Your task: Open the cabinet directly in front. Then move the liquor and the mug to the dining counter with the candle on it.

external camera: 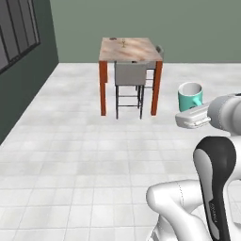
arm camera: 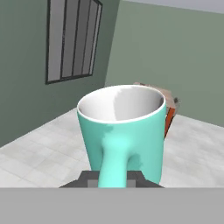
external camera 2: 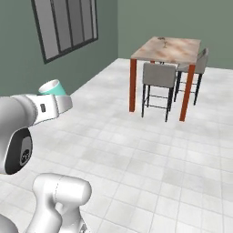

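The gripper [arm camera: 113,181] is clamped on the handle of the teal mug [arm camera: 121,131]: in the hand view the handle runs down between the two dark finger tips, and the mug stands upright with its white inside open to the top. In both base views the mug [external camera: 190,95] is carried in the air at the end of the white arm, well above the tiled floor.

The relation that matters now is the one between the mug and the dining counter [external camera: 110,55]. The counter lies ahead of the hand and well apart from it, across an open stretch of floor. In the left base view it stands ahead and to the left of the mug, in the right base view ahead and to the right, so it is roughly straight in front of the base. In the hand view a part of it shows just behind the right side of the mug.

On its marble top stands the thin candle [external camera: 124,43]; I judge the mug should land beside it, not against it (the candlestick looks easy to tip).

A grey chair [external camera: 130,74] is pushed in at the near side of the counter, and a second one stands behind it. They narrow the approach from the front. Nothing lies on the floor between.
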